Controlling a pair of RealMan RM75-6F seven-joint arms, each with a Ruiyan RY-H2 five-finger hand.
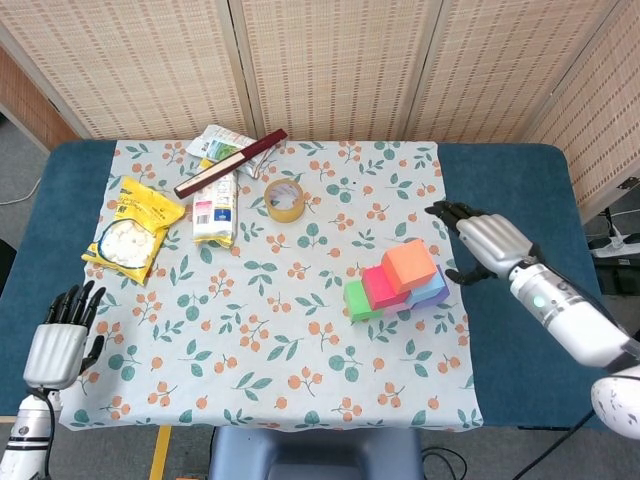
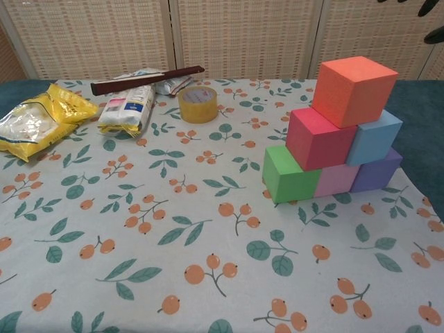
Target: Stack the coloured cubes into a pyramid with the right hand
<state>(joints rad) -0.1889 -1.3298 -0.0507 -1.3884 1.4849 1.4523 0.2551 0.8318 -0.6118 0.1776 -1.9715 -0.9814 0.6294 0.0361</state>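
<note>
Clearing my right hand [image 1: 484,243], fingers spread and holding nothing, to the right of the pyramid [image 1: 397,281], whose orange cube [image 1: 409,265] sits on top, so I'd retreat wide without clipping it, left hand [image 1: 60,338] idle and open.

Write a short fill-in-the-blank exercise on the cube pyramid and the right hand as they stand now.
1. The top foam cube of the pyramid is ____ in colour.
2. The green foam cube sits in the ____ row.
3. The right hand holds ____.
4. The pink foam cube rests partly on the ____ cube.

Missing words: orange; bottom; nothing; green
</note>
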